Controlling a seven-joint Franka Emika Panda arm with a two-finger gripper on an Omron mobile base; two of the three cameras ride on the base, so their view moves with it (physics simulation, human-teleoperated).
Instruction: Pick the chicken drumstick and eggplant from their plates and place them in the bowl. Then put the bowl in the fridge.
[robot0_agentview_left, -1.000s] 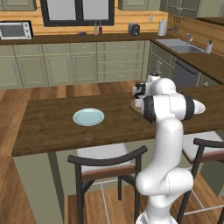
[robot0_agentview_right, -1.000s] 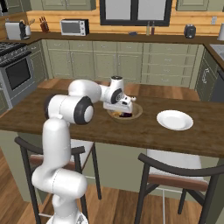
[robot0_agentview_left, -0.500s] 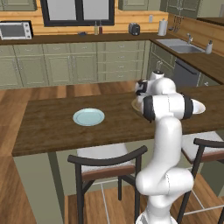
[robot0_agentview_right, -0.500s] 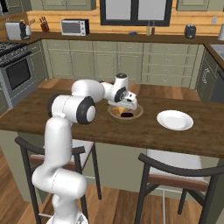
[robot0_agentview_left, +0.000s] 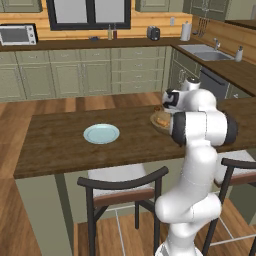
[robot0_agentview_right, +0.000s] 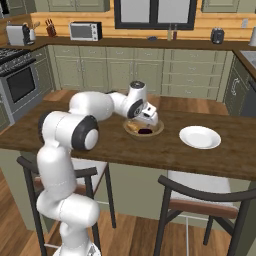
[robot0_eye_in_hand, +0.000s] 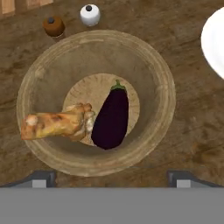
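Hand view: the wooden bowl (robot0_eye_in_hand: 96, 101) is seen from straight above, resting on the dark wooden island counter (robot0_eye_in_hand: 192, 127), with the chicken drumstick (robot0_eye_in_hand: 57, 124) and the eggplant (robot0_eye_in_hand: 111, 117) both lying inside it. The eggplant rests in the middle of the bowl floor, its long axis running from the stem end at the upper right to the rounded end at the lower left of this view; the drumstick lies just beside it on the left, touching it, its long axis roughly crosswise and its tapered end riding up the bowl wall. The gripper (robot0_eye_in_hand: 111, 178) hovers directly over the near rim of the bowl, its two dark fingertips (robot0_eye_in_hand: 40, 178) spread wide apart, one toward each side of the rim, and nothing is held between them. Beyond the far rim, two small shakers are seen, one brown (robot0_eye_in_hand: 54, 25) and one white (robot0_eye_in_hand: 89, 14). A pale plate (robot0_agentview_right: 200, 136) lies empty on the counter toward the right edge, another (robot0_agentview_left: 101, 133) toward the left. The filling appears done; the bowl rim, directly below the hand, is judged the next thing to be gripped before the fridge
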